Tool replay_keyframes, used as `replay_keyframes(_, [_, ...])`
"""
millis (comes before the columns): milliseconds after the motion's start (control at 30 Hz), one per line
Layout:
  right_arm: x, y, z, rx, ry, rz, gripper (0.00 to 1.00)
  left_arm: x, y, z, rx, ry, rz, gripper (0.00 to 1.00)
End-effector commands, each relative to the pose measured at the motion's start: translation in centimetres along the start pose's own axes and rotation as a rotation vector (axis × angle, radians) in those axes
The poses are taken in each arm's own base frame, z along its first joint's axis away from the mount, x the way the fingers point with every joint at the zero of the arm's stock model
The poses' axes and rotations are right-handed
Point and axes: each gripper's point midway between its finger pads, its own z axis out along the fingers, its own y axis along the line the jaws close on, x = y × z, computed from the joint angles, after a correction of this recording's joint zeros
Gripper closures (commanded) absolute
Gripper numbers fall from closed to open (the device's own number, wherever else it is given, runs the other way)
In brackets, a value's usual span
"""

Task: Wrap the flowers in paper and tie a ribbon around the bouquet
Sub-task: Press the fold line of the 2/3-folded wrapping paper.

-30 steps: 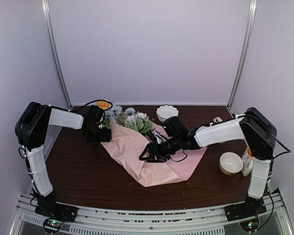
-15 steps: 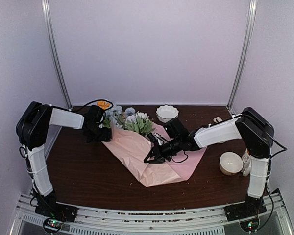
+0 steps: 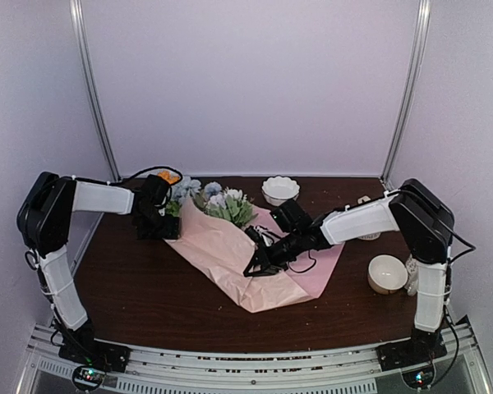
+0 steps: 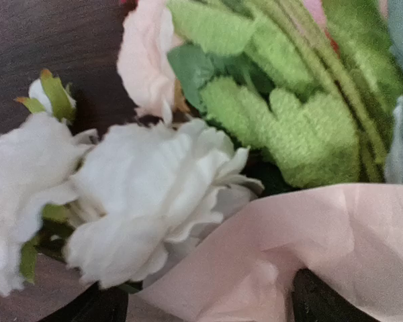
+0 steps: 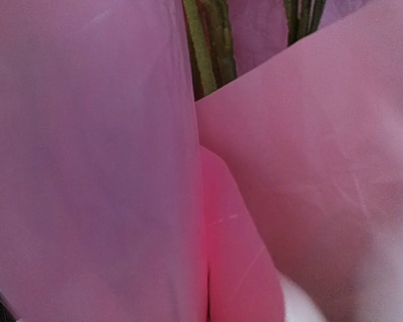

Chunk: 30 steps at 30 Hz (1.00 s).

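We're using the scalloped white bowl (image 3: pixel 280 190) at the back as our reference point. The paper (image 3: pixel 230 246) lies in front of the bowl and a bit to its left, on a diagonal. Its wide end is near the bowl's left, and its narrow folded end is well in front, short of the table (image 3: pixel 140 287)'s front edge. Bare wood runs all along the left-front side of that diagonal, so that's where the room is. Front-right of the bowl, a cream cup (image 3: pixel 386 273) sits by the table's right edge, apart from the paper. The flowers (image 3: pixel 222 203) follow the same axis, blooms pointing back-left and stems running front-right under the sheet.

The left arm has its elbow folded out far left of the bowl, with the forearm reaching level toward it. The left gripper (image 3: pixel 168 230) is down at the paper's back-left edge beside the blooms. Its wrist cam shows the fingers (image 4: pixel 87 312) spread wide. A white bloom and a rolled paper edge lie between them, and nothing is pinched.

The right arm stretches low from the bowl's right and crosses in front of it. The right gripper (image 3: pixel 256 267) is nosed into the middle of the sheet and looks closed on a fold of paper. Its wrist cam is nearly all pink, with a few green stems up top.
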Motion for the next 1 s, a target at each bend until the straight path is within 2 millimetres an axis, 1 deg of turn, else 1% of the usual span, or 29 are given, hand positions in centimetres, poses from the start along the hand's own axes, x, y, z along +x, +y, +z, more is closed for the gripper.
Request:
replay_keyframes(0, [0.2, -1.4, 0.8, 0.036, 0.022, 0.003, 1.00, -2.9, 2.4, -5.6, -0.094, -0.057, -0.001, 0.12])
replay_keyframes(67, [0.0, -1.5, 0.9, 0.035, 0.015, 0.003, 1.00, -4.4, 2.3, -8.2, -0.117, -0.117, 0.013, 0.12])
replay_keyframes(100, [-0.2, -1.6, 0.9, 0.035, 0.010, 0.006, 1.00, -5.0, 1.8, -9.7, -0.127, -0.158, 0.036, 0.12])
replay_keyframes(133, [-0.3, -1.5, 0.9, 0.033, 0.005, 0.004, 0.99, -5.4, 0.8, -11.2, -0.132, -0.200, 0.074, 0.12])
replay_keyframes(167, [-0.4, -1.4, 1.0, 0.031, 0.001, 0.002, 0.99, -5.2, -1.2, -12.7, -0.123, -0.237, 0.143, 0.12])
replay_keyframes(200, [-0.5, -1.4, 1.0, 0.029, -0.001, 0.002, 0.98, -4.9, -2.6, -13.8, -0.126, -0.267, 0.196, 0.13])
replay_keyframes(233, [-0.6, -1.3, 1.0, 0.029, -0.002, 0.002, 0.98, -4.3, -4.6, -14.9, -0.108, -0.292, 0.254, 0.13])
replay_keyframes(267, [-0.6, -1.4, 1.0, 0.029, -0.003, 0.001, 0.97, -3.4, -6.5, -15.4, -0.087, -0.302, 0.315, 0.16])
replay_keyframes(300, [-0.6, -1.4, 0.9, 0.029, -0.007, 0.002, 0.97, -2.2, -9.0, -15.7, -0.045, -0.309, 0.382, 0.19])
replay_keyframes(367, [-0.5, -1.3, 0.7, 0.027, -0.015, 0.003, 0.97, 1.2, -14.2, -15.5, 0.070, -0.289, 0.548, 0.30])
replay_keyframes(400, [-0.4, -1.3, 0.6, 0.028, -0.018, 0.004, 0.96, 3.1, -16.4, -15.3, 0.111, -0.267, 0.616, 0.35])
replay_keyframes(467, [-0.5, -1.3, 0.5, 0.028, -0.029, 0.007, 0.95, 6.3, -19.6, -14.3, 0.166, -0.217, 0.722, 0.40])
replay_keyframes(533, [-0.8, -1.3, 0.5, 0.017, -0.043, 0.020, 0.95, 9.0, -21.9, -13.1, 0.209, -0.174, 0.800, 0.43])
replay_keyframes(567, [-0.8, -1.3, 0.5, 0.010, -0.048, 0.030, 0.94, 9.9, -22.5, -12.6, 0.215, -0.158, 0.828, 0.44])
replay_keyframes(600, [-1.0, -1.5, 0.6, 0.007, -0.057, 0.039, 0.94, 10.5, -22.8, -11.9, 0.207, -0.142, 0.844, 0.44])
replay_keyframes(767, [-1.8, -1.9, 0.3, 0.020, -0.109, 0.062, 0.92, 11.2, -22.7, -10.0, 0.180, -0.142, 0.852, 0.43])
replay_keyframes(833, [-2.0, -2.0, 0.2, 0.022, -0.118, 0.068, 0.90, 12.0, -22.8, -9.0, 0.188, -0.122, 0.864, 0.42])
replay_keyframes(900, [-2.1, -1.9, 0.1, 0.028, -0.124, 0.071, 0.89, 13.3, -23.0, -7.9, 0.202, -0.076, 0.886, 0.42])
replay_keyframes(967, [-2.4, -2.2, -0.7, 0.054, -0.154, 0.072, 0.87, 14.3, -23.0, -7.4, 0.223, -0.046, 0.887, 0.43])
